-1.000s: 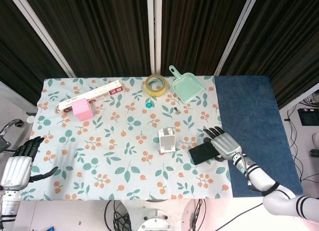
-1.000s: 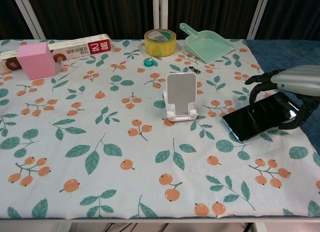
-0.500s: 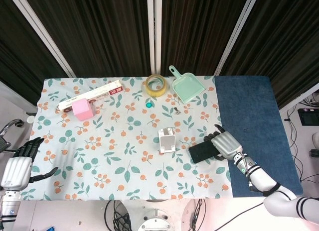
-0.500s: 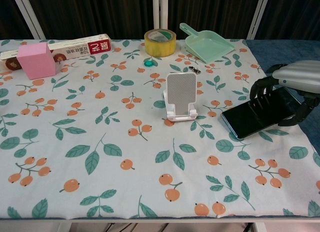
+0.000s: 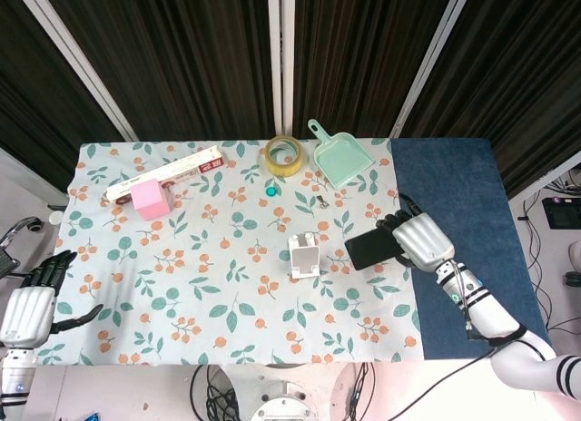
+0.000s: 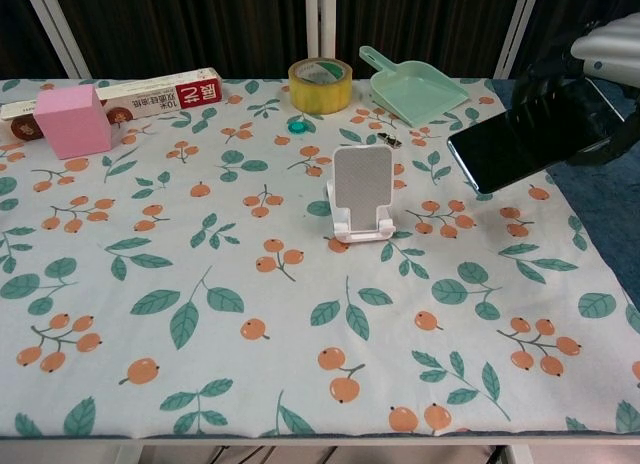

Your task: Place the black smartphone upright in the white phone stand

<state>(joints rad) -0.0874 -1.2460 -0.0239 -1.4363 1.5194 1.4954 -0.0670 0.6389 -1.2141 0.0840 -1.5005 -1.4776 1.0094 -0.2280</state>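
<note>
The right hand (image 5: 419, 242) clamps the phone (image 6: 520, 134) clear of the cloth, lifted for carrying to the stand (image 6: 361, 193). The left hand (image 5: 32, 298) idles, fingers spread and empty

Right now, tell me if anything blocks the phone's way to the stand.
Nothing visible does. The right hand holds the black smartphone lifted, right of the white phone stand; only bare patterned cloth lies between them.

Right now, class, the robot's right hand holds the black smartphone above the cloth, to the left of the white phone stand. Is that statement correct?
Not quite. The right hand does hold the black smartphone lifted off the cloth, but the phone is to the right of the white phone stand, not the left. The chest view shows the same: the phone hangs right of the stand, not yet in it.
</note>
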